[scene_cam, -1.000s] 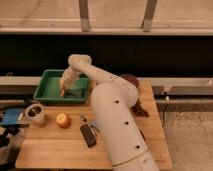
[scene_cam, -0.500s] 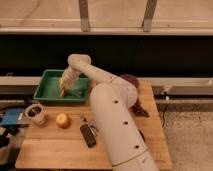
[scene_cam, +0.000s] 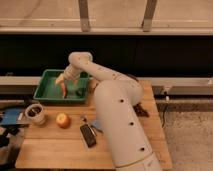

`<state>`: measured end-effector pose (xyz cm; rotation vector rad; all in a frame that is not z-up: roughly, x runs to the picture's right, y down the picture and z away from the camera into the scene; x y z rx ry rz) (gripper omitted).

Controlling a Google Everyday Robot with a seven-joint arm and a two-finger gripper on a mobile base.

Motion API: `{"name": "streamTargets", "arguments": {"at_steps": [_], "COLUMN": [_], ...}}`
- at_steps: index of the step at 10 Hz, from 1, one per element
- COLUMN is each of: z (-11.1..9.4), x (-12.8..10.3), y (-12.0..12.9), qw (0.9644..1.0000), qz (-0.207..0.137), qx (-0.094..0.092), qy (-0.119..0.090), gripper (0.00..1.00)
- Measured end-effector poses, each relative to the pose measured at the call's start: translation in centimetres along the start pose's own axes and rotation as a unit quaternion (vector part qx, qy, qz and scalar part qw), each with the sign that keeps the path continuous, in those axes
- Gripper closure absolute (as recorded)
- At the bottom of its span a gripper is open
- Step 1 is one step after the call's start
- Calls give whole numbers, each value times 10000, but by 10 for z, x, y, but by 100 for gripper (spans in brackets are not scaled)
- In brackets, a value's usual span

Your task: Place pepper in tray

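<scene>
The green tray point(scene_cam: 46, 94) stands at the back left of the wooden table. My gripper point(scene_cam: 61, 81) hangs over the tray's right half, with the arm reaching in from the right. The small orange-red pepper point(scene_cam: 64, 91) is in the tray, below the gripper. The gripper is wide open.
A round orange-yellow fruit point(scene_cam: 62, 120) lies in front of the tray. A small white bowl point(scene_cam: 35, 113) stands at the left edge. A black device point(scene_cam: 88, 135) lies mid-table. My white arm body point(scene_cam: 120, 125) covers the table's right part. A blue object point(scene_cam: 11, 118) sits off the left edge.
The gripper has opened and let go of the pepper. The gripper stays over the tray, a touch higher.
</scene>
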<state>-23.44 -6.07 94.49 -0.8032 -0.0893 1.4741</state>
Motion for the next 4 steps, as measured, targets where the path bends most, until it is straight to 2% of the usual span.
{"name": "streamTargets", "arguments": {"at_steps": [1, 2, 4], "z": [-15, -40, -75], "x": [-6, -13, -14], "y": [-2, -6, -24], "qw": [9999, 9991, 9960], "qz": [11, 34, 193], "qx": [71, 176, 349], "qy": [-156, -391, -804], "gripper": [20, 20, 20]}}
